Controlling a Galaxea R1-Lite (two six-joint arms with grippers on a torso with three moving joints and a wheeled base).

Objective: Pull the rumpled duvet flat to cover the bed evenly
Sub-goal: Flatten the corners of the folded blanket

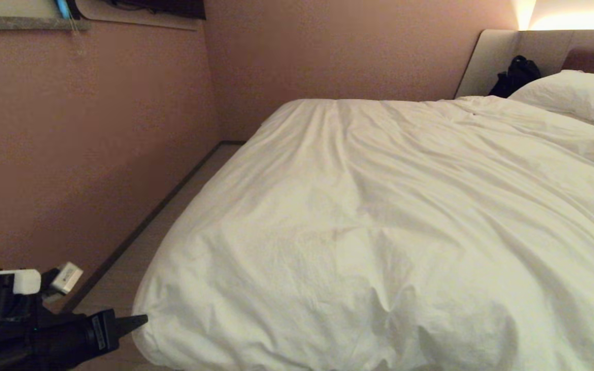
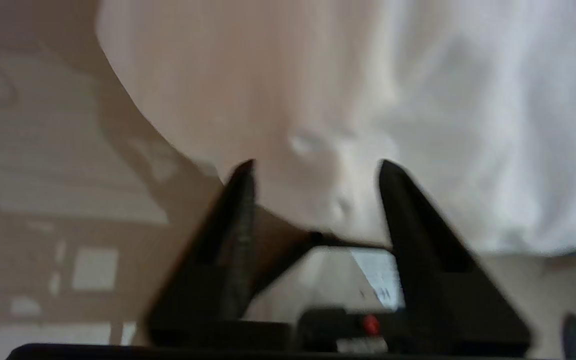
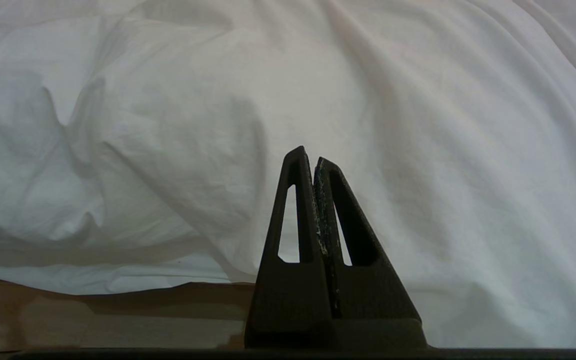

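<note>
The duvet (image 1: 379, 226) was seen spread over most of the bed (image 1: 488, 56), creased, its near left corner bulging out over the floor (image 1: 121, 278); this corner was judged the likely place for a pull. The left gripper (image 2: 315, 167) was held low at that corner, tilted down and pointed at the cloth, presumably to take the edge. Its fingers (image 2: 240, 200) were seen parted to a middling gap, nothing between them. The duvet's rounded corner was noted just ahead of the tips and facing the gap; contact could not be told. The right gripper (image 3: 308, 160) was parked at the near edge over the duvet, fingers pressed together, holding nothing. A pillow (image 1: 575, 95) lay at the headboard
</note>
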